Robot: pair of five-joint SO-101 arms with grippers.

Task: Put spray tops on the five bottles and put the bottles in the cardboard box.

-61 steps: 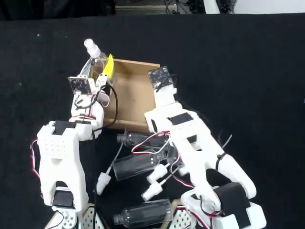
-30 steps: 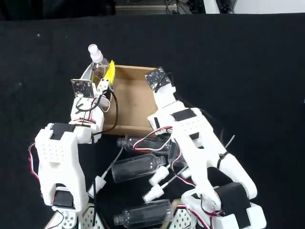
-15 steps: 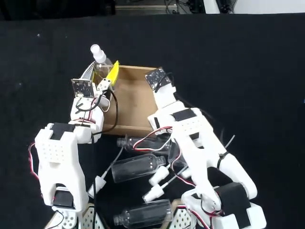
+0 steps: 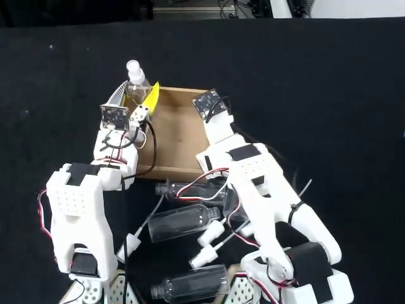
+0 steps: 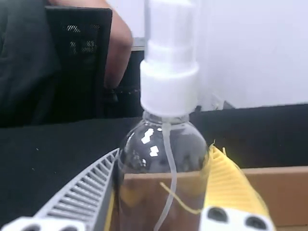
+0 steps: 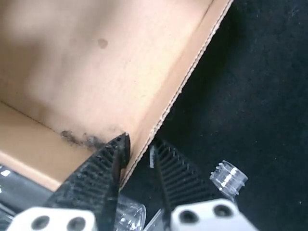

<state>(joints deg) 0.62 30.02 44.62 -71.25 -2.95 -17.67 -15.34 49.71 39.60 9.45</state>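
Though loose, four bottles (image 4: 183,221), four spray tops (image 4: 202,256).

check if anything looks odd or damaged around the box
A dark smudge stains the floor of the brown cardboard box, in the corner where the right claw pinches its wall. The clear plastic bottle in the left claw looks fine; nothing spilled.

1 overhead, 2 close wrist views; cardboard box (image 4: 177,133) in all

Black table (image 4: 329,95), mesh chair (image 5: 77,41) — white wall (image 5: 260,48)
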